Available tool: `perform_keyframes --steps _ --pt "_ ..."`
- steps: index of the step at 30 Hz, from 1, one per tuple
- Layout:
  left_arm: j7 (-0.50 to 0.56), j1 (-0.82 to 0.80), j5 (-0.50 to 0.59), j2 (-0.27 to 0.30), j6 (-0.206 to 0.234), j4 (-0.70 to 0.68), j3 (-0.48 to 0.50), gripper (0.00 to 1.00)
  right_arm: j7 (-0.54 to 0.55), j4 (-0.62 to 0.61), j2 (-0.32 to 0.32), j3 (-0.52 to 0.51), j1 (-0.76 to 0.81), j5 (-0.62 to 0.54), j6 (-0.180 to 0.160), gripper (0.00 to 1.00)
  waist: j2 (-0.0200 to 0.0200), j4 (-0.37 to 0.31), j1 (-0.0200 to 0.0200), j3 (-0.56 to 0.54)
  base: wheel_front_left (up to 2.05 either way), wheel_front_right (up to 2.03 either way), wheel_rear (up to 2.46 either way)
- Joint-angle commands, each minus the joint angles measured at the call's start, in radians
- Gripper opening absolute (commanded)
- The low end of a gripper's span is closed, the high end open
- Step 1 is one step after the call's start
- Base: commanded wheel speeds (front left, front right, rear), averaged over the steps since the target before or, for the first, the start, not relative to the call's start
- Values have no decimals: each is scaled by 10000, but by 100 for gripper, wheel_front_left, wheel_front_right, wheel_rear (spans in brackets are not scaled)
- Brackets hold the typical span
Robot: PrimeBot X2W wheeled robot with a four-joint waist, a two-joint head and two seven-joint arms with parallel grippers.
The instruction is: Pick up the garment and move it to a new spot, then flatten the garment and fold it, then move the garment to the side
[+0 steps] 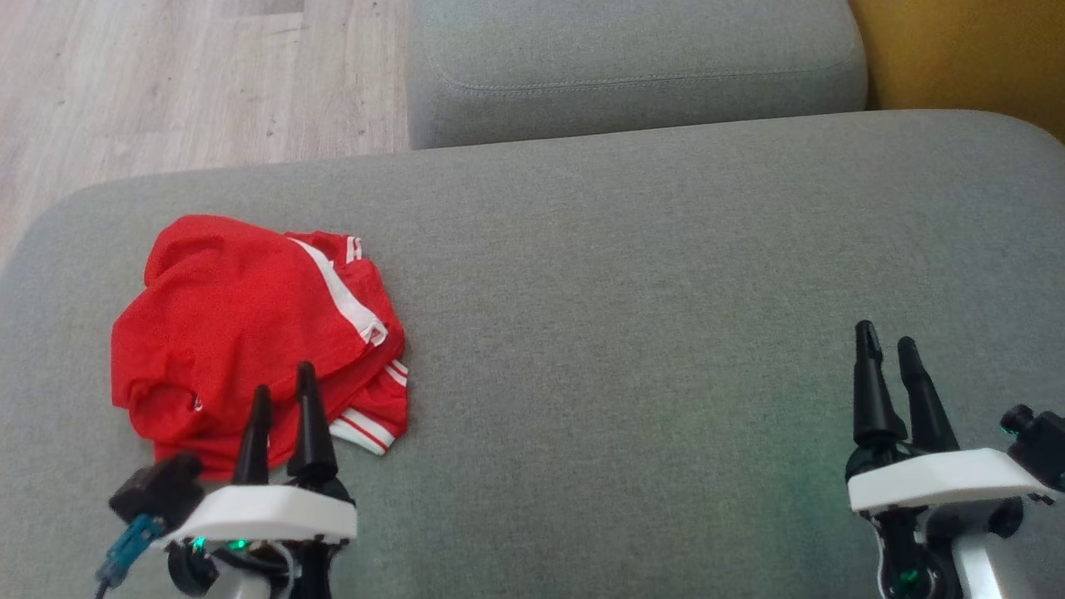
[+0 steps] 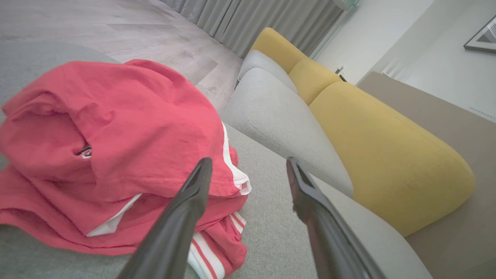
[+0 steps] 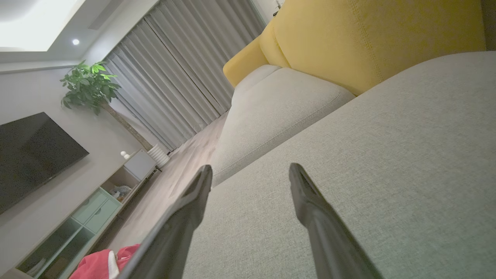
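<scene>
Grey sofa with a yellow back.
Wood floor far left; curtains, plant and TV beyond.

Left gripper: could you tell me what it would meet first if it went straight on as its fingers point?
Most likely the red garment: in the head view the open fingers of the left gripper overlap its near edge, though height above it is unclear.
</scene>
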Motion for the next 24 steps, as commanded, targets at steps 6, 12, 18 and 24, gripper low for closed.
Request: perform_keyframes --steps 6,12,18,24 --pt "-257 -696 910 381 398 -447 -397 100 -283 -515 -81 334 -447 -1121 -4 100 -1 -81 0 10 0 0 0" --pt "-433 -871 1672 653 751 -553 -970 100 -460 -575 -86 495 -465 -2019 -4 100 -1 -170 0 20 0 0 0" --pt "-609 -1086 2567 929 1092 -554 -1749 100 -637 -691 -90 605 -473 -2918 -5 100 -1 -237 0 9 0 0 0" --pt "-844 -1416 3585 1285 1591 -532 -2676 100 -873 -722 -96 659 -469 -4163 -5 100 -1 -253 0 8 0 0 0"
